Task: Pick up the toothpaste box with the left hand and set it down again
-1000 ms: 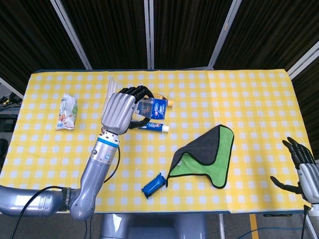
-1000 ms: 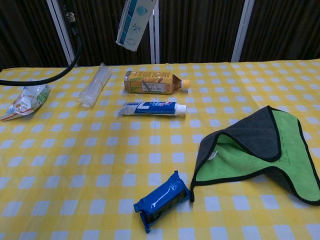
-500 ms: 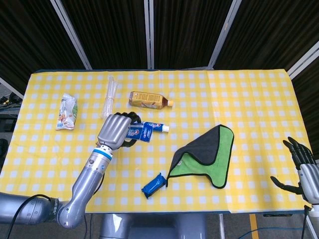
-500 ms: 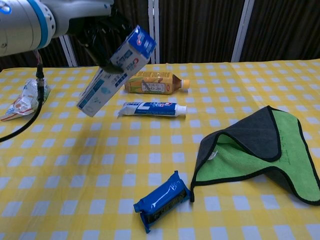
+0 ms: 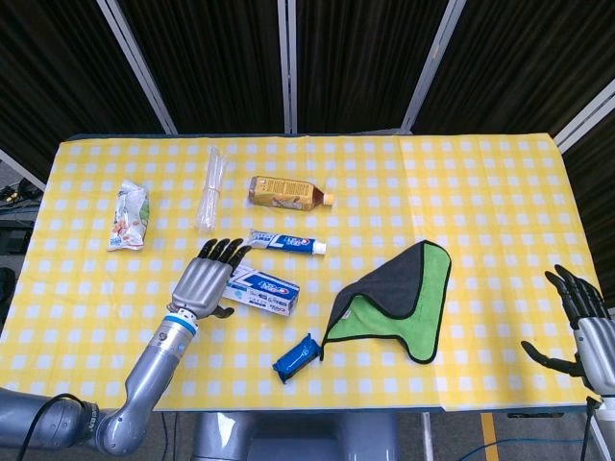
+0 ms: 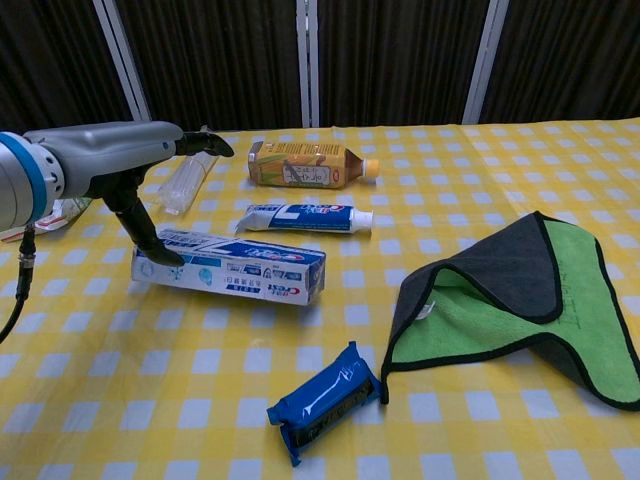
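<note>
The long white-and-blue toothpaste box (image 6: 229, 269), airborne half a second ago, now lies flat; my left hand (image 5: 208, 277) has opened, thumb touching its end.

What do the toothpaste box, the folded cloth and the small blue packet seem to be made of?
Toothpaste box: probably glossy printed cardboard, with sharp straight edges.
Folded cloth: soft matte fabric, likely microfibre, green and grey with a stitched dark hem.
Small blue packet: shiny plastic film, judging by its wrinkles and highlights.

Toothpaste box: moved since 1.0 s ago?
Yes. The toothpaste box came down from up in the air and now lies flat on the table, in front of the toothpaste tube. The left hand touches its left end.
</note>
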